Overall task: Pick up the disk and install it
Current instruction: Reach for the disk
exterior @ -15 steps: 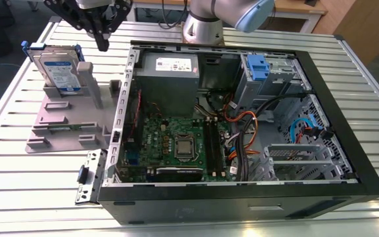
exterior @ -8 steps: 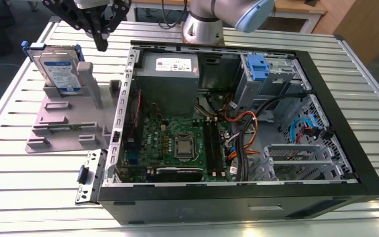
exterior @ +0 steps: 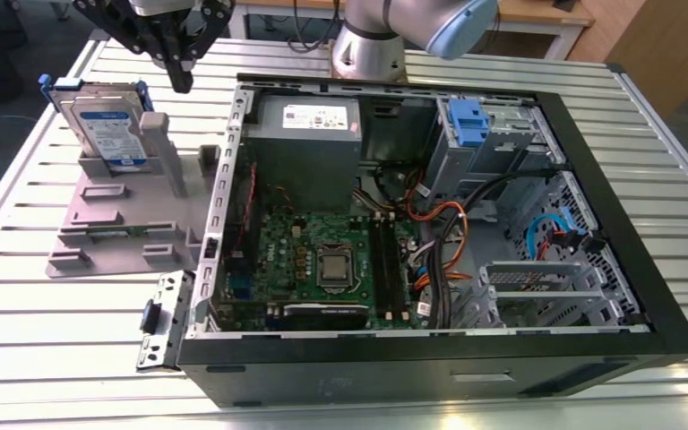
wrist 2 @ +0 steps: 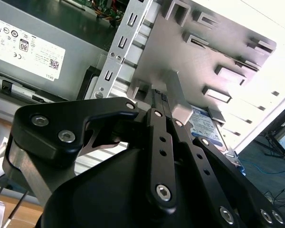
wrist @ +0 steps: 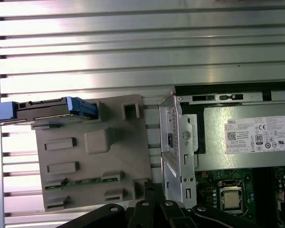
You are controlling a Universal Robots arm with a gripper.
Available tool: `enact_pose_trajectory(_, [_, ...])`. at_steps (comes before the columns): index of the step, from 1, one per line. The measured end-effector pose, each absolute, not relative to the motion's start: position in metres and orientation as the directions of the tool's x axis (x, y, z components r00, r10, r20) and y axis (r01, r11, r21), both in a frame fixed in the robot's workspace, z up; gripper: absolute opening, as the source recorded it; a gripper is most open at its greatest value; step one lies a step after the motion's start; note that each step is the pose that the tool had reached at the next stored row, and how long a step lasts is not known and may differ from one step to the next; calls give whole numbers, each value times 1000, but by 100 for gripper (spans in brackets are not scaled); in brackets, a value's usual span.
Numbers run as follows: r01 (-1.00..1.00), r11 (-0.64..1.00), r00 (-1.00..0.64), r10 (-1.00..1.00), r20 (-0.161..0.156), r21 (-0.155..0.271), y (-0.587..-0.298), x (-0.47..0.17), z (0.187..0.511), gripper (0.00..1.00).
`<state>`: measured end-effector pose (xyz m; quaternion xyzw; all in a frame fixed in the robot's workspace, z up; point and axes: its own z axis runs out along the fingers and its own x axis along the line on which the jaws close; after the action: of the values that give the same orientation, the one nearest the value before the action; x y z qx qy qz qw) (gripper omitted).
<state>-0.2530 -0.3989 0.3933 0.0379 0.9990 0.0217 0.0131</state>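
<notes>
**A:** What's the setting?

**B:** A slatted metal counter (exterior: 57, 358). An open computer case (exterior: 440, 369) lies on its side on it. A grey stand (exterior: 117, 228) sits just beside the case, toward the exterior view's left.

**A:** And the fingers?

**B:** The fingers (exterior: 182, 79) are drawn close together with nothing between them. They hang above the stand, over the gap between its tall post (exterior: 165, 157) and the case wall, and touch neither.

**A:** Where's the disk?

**B:** The disk (exterior: 111, 125) stands on edge in the stand's far slot, with its label facing out and a blue frame around it. It's near the fingers but apart from them, lower down and toward the exterior view's left.

**A:** So it hasn't been picked up?

**B:** Not by the look of it. It sits in the stand untouched.

**A:** What could go wrong from here?

**B:** Closed like this, the fingers would land on the disk's top edge instead of going around it. That could tip it in the slot or shove the stand, which I'd guess isn't fixed down. The post is close to the disk, so a finger could catch on it. A pinch on the plastic frame alone might flex and slip. Inside the case, a blue bracket (exterior: 469, 121) already sits in the drive bay. The loose cables (exterior: 446, 215) near it could snag the disk.
</notes>
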Motion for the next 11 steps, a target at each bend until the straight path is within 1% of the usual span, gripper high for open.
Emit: enact_pose_trajectory(11, [75, 996, -997, 76, -24, 44, -399, -257, 393, 10])
